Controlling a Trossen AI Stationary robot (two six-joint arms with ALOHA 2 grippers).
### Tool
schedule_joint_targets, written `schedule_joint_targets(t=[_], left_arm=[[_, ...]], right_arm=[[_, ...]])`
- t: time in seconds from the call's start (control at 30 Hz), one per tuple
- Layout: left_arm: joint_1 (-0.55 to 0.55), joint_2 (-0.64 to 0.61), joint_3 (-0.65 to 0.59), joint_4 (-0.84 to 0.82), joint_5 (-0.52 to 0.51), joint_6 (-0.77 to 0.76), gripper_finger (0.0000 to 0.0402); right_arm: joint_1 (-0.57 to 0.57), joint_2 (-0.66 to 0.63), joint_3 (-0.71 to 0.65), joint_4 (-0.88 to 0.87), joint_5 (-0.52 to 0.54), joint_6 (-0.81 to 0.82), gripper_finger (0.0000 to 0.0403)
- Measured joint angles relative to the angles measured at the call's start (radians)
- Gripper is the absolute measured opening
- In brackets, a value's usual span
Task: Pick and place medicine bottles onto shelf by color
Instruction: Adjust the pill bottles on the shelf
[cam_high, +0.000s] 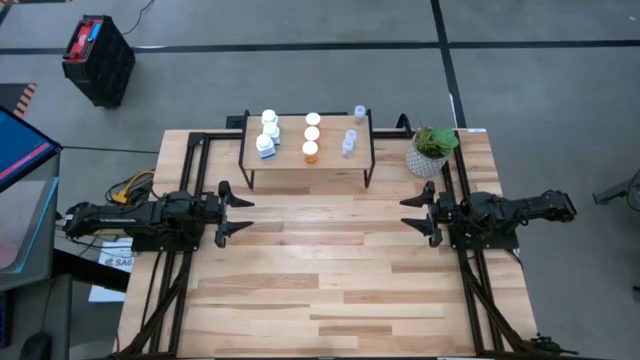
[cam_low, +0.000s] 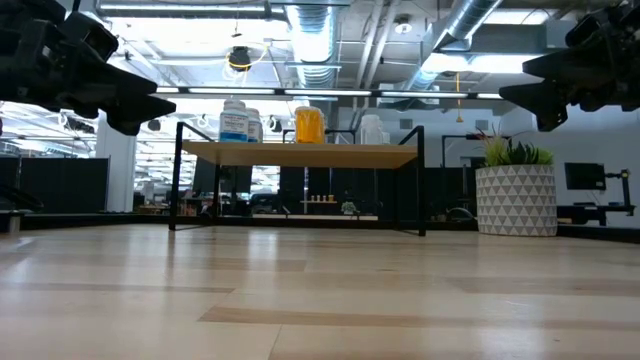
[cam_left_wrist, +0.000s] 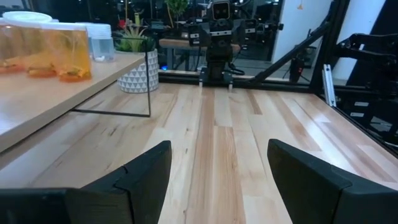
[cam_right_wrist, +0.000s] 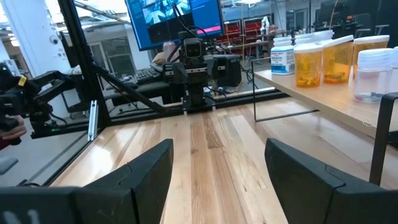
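- the shelf (cam_high: 306, 165) stands at the far edge of the table (cam_high: 330, 290), ahead of and between the two grippers, so either arm can reach its top.
- all the bottles i can see stand upright on the shelf top, grouped in three columns by colour; none lies on the table below, so the sorting looks finished or nearly so (a judgement from how things lie).
- the white bottles (cam_high: 268, 133) fill the column on the left gripper's side: three by my count, packed close together.
- the orange bottles (cam_high: 311, 135) hold the middle column: three white caps in a row, the nearest showing its orange body.
- the clear bottles (cam_high: 350, 140) sit in the column on the right gripper's side: one at the far corner, and two close together nearer the front, hard to separate from above.
- the left gripper (cam_high: 232, 212) hangs above the table, just in front of the shelf's near-left leg, fingers spread apart and holding nothing.
- the right gripper (cam_high: 418, 213) mirrors it on the other side, also spread wide and empty, with the potted plant (cam_high: 433, 150) ahead of it, just beside the shelf.
- both face each other across bare boards, which reads as a resting pose.
- count: one shelf, one plant, two grippers.
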Motion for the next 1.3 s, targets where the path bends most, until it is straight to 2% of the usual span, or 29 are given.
schedule_joint_targets(t=[0.17,0.27,0.43,0.6,0.73,0.77,0.9,0.97,1.13,1.2,1.3], left_arm=[[0.0,0.0,0.0,0.0,-0.003,-0.006,0.0254],[0.0,0.0,0.0,-0.001,-0.003,-0.008,0.0254],[0.0,0.0,-0.001,-0.001,-0.004,0.002,0.0254],[0.0,0.0,-0.001,-0.002,-0.004,0.019,0.0254],[0.0,0.0,-0.001,-0.002,-0.004,0.019,0.0254],[0.0,0.0,-0.001,-0.002,-0.004,0.019,0.0254],[0.0,0.0,-0.001,-0.002,-0.004,0.03,0.0254],[0.0,0.0,-0.001,-0.002,-0.004,0.031,0.0254],[0.0,0.0,-0.001,-0.002,-0.004,0.047,0.0254],[0.0,0.0,-0.001,-0.002,-0.004,0.047,0.0254],[0.0,0.0,-0.001,-0.002,-0.004,0.044,0.0254]], right_arm=[[0.0,0.0,-0.003,0.03,0.003,0.027,0.0276],[0.0,0.001,-0.004,0.135,0.012,0.045,0.0276],[0.0,0.0,0.009,0.303,0.028,-0.084,0.0276],[-0.004,0.036,0.124,0.296,0.141,-0.208,0.0276],[-0.041,0.181,0.28,0.246,0.18,-0.265,0.0276],[-0.055,0.232,0.321,0.234,0.21,-0.265,0.0276],[-0.149,0.477,0.555,0.09,0.436,-0.265,0.0276],[-0.223,0.603,0.698,-0.039,0.454,-0.268,0.0276],[-0.502,0.901,1.113,-0.346,0.424,-0.227,0.0276],[-0.637,1.016,1.262,-0.513,0.295,-0.183,0.0276],[-0.814,1.183,1.441,-0.683,0.023,-0.136,0.0276]])
